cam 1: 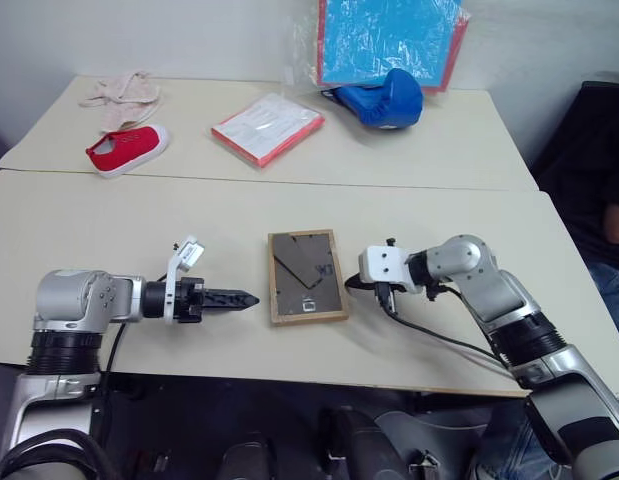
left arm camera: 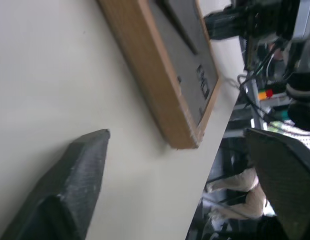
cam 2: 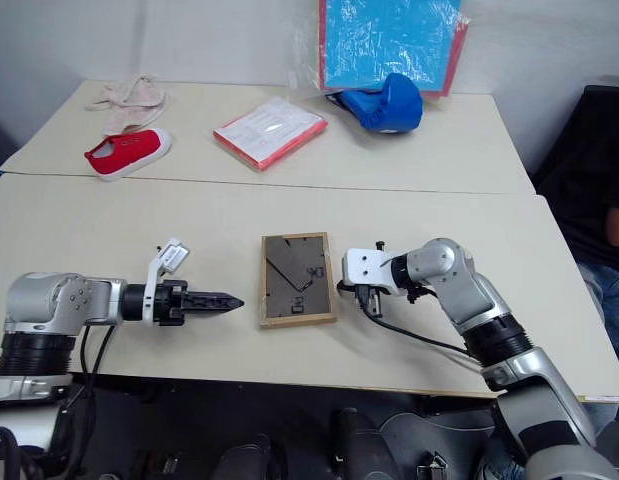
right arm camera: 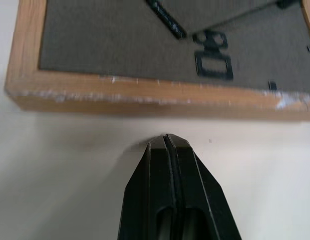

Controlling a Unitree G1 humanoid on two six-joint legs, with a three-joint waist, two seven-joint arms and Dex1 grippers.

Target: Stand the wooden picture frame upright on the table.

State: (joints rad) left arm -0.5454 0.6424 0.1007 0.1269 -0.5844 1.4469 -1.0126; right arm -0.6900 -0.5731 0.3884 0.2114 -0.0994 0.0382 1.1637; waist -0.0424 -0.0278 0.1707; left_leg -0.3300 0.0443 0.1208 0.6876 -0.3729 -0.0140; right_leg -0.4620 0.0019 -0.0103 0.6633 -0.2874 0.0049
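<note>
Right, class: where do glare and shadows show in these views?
Left eye view: glare on the plastic over the blue sheet and on the red-edged packet. Right wrist view: a soft shadow on the table along the wooden picture frame edge and round the tip of the shut right hand.

Both arms are silver-grey metal with ribbed black joint collars, each ending in a pincer of two black, textured, tapered fingers, the left pincer (cam 1: 247, 299) behind a white bracket, the right pincer (right arm camera: 167, 145) below a white housing block trailing black cables.
</note>
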